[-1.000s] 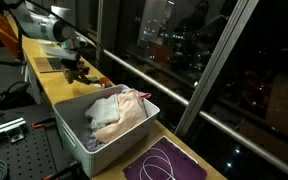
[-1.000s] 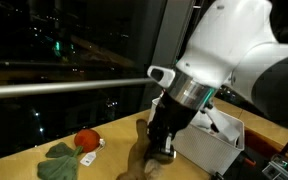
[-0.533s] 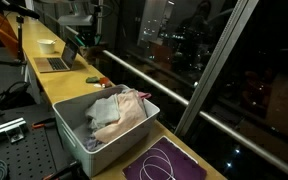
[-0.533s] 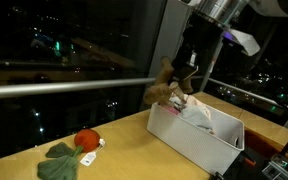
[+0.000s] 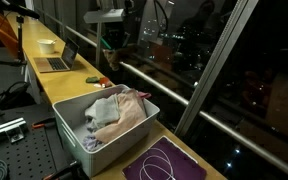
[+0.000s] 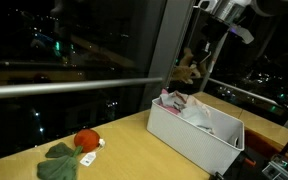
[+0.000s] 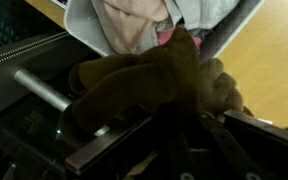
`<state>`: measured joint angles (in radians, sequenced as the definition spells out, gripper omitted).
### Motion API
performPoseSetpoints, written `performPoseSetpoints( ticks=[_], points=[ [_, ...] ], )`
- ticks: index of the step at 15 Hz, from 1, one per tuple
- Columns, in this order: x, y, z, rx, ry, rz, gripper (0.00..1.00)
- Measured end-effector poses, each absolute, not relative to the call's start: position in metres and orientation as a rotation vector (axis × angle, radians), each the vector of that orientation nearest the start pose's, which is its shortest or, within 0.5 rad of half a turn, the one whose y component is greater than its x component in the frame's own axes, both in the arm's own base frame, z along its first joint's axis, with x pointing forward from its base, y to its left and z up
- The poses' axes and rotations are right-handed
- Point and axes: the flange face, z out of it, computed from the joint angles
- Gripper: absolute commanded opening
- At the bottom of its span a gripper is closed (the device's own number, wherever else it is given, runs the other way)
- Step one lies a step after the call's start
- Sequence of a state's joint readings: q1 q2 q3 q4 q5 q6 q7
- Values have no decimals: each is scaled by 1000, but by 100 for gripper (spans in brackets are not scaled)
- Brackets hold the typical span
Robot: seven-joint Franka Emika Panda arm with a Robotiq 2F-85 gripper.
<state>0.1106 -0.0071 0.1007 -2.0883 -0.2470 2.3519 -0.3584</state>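
Between the jaws of the gripper [image 6: 193, 63] sits a brown plush toy [image 6: 187, 72]. They are clenched on its body, and in the wrist view the soft brown fabric [image 7: 154, 85] bulges out on both sides of them. The toy hangs in the air, well clear of everything beneath it.

Directly below is a white rectangular plastic bin [image 6: 189, 137] filled with crumpled pale clothing [image 6: 201, 113]. The wrist view looks down past the toy onto that cloth [image 7: 134, 20] and onto a strip of bare wooden worktop [image 7: 274, 60] beside it. The toy therefore seems to hang near one end of the bin, not over its middle, though I cannot tell exactly.

Farther along the worktop [image 6: 124, 150], well apart from the bin, lie a small red round toy [image 6: 85, 140] and a green leaf-shaped cloth piece [image 6: 62, 160] touching it. At the bin's other end, an exterior view shows a purple mat with a looped white cord [image 5: 164, 162].

The step in hand looks like a carry, with the toy lifted and held high. Any descent from here would call for a firm grip on the soft body and a centred line over the bin's opening, so that the toy clears the rim.
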Motion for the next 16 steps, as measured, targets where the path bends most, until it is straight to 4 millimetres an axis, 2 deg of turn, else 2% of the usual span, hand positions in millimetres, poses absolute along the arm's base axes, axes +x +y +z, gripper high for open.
performPoseSetpoints(
  ticks=[3,4,5,9,13,14,16],
  points=[
    [564,80,451,-3125,-1151,-396,4],
    [566,74,448,-3124,-1147,-385,39],
    [567,70,445,-3121,-1142,-374,40],
    [568,66,433,-3112,-1118,-340,69],
    [568,66,432,-3110,-1111,-338,96],
    [568,67,433,-3110,-1111,-341,100],
    [567,70,435,-3106,-1120,-349,100]
  ],
)
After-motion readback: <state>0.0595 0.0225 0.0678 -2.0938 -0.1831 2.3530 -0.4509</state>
